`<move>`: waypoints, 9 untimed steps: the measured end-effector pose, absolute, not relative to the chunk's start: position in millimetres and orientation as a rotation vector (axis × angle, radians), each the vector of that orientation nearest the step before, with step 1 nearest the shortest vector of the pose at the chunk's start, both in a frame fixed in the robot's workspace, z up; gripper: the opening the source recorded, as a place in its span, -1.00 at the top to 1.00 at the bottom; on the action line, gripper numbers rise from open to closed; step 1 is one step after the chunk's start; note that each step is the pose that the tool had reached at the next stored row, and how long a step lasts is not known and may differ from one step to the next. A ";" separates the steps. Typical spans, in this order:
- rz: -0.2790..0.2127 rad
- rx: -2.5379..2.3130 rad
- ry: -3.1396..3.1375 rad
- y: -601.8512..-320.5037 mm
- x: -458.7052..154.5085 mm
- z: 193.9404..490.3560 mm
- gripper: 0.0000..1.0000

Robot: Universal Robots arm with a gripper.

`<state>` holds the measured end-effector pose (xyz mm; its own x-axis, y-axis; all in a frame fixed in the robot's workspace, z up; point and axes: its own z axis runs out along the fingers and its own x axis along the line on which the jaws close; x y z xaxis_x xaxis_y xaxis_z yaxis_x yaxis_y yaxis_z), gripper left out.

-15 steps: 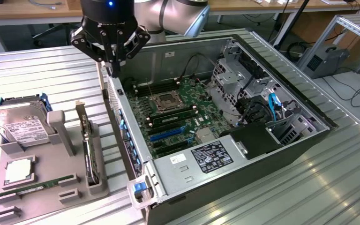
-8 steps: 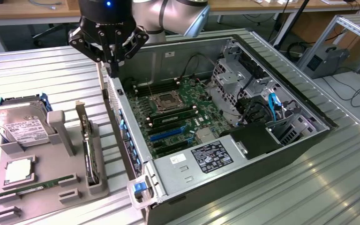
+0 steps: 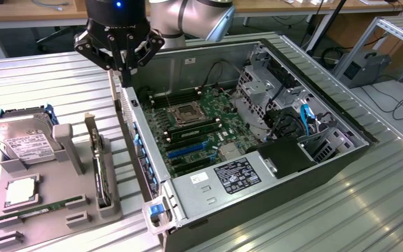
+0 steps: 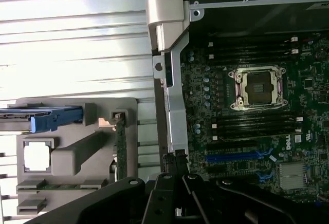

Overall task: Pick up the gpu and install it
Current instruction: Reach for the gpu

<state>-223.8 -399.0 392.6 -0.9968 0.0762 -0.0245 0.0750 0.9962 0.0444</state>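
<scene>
The gpu stands on its edge in a slot of the grey holder at the exterior view's left, its silver bracket pointing up. In the wrist view the gpu appears edge-on in that holder. My gripper hangs high over the rear wall of the open computer case, shut with nothing in it, well away from the gpu. In the wrist view my gripper sits above the case's metal rear frame, beside the motherboard.
The holder also carries a hard drive with a blue caddy, a CPU and a RAM stick. On the motherboard lie an open CPU socket and blue card slots. Ribbed metal table lies all around.
</scene>
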 end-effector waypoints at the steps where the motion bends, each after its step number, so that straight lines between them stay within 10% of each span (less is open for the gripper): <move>1: 0.068 0.118 3.112 -399.0 -224.2 392.6 0.79; 9: 0.068 0.118 3.113 -398.9 -227.5 392.5 0.79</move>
